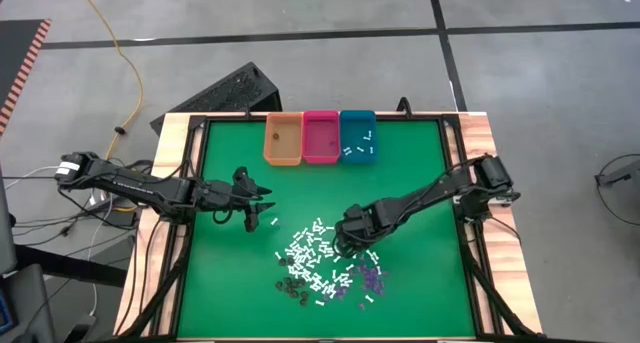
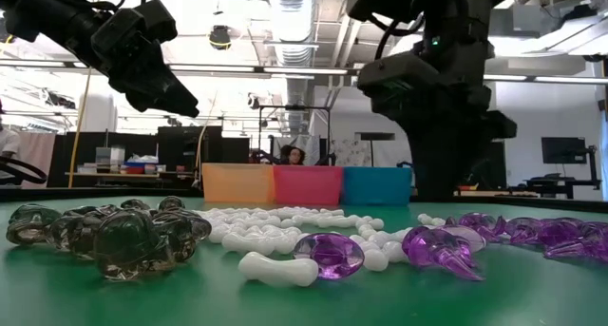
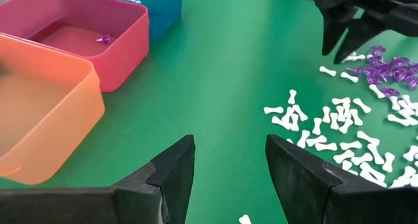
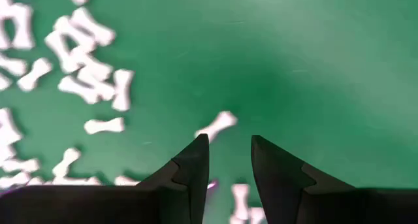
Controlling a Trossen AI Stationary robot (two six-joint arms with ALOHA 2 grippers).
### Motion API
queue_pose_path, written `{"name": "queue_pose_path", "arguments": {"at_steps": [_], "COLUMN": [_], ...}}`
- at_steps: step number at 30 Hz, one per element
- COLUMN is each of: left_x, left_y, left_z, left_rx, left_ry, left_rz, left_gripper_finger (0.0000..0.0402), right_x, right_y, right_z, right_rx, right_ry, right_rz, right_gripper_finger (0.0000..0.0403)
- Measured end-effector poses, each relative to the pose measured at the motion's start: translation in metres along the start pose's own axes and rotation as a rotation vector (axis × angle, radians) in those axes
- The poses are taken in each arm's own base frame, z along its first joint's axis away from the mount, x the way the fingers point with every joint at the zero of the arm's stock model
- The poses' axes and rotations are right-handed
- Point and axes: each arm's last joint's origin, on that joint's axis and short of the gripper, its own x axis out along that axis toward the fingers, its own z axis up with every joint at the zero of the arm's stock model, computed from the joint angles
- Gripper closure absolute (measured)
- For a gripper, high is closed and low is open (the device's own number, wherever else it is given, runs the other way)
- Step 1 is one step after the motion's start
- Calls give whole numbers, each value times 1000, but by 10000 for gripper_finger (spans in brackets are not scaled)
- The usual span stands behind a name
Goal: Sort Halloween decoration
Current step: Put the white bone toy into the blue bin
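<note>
The Halloween decoration lies loose on the green mat: white bone-shaped sticks (image 1: 315, 253), purple bits (image 1: 370, 276) and dark bits (image 1: 292, 283). My right gripper (image 1: 345, 245) points down over the pile's far right part. It is open, with bare mat between its fingertips (image 4: 230, 152) and a white stick (image 4: 215, 126) just ahead. My left gripper (image 1: 262, 205) hangs open above bare mat to the left of the pile, holding nothing (image 3: 228, 145). The teal bin (image 1: 357, 135) holds a few white sticks; the pink bin (image 3: 78, 28) holds a purple bit (image 3: 103, 38).
An orange bin (image 1: 283, 138), the pink bin and the teal bin stand side by side at the mat's far edge. A raised black frame (image 1: 200, 183) borders the mat. Bare mat lies between the bins and the pile, and along the right side.
</note>
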Motion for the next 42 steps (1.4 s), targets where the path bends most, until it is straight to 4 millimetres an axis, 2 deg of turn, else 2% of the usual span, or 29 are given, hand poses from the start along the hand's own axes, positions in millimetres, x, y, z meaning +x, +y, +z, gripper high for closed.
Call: {"name": "queue_pose_path", "arguments": {"at_steps": [4, 13, 23, 40, 42], "left_x": [0, 0, 0, 0, 0], "left_y": [0, 0, -1, -1, -1], "left_z": [0, 0, 0, 0, 0], "left_rx": [-1, -3, -2, -2, -2], "left_ry": [0, 1, 6, 7, 7], "left_rz": [0, -1, -19, -24, -24], "left_gripper_finger": [223, 223, 223, 223, 223], "right_x": [-2, 7, 9, 9, 15], "right_y": [1, 7, 9, 9, 10], "right_z": [2, -9, -5, -12, -14], "right_rx": [69, 173, 212, 242, 237], "right_ry": [-9, -21, -80, -100, -100], "right_rz": [23, 12, 24, 3, -10], "right_gripper_finger": [259, 259, 259, 259, 259]}}
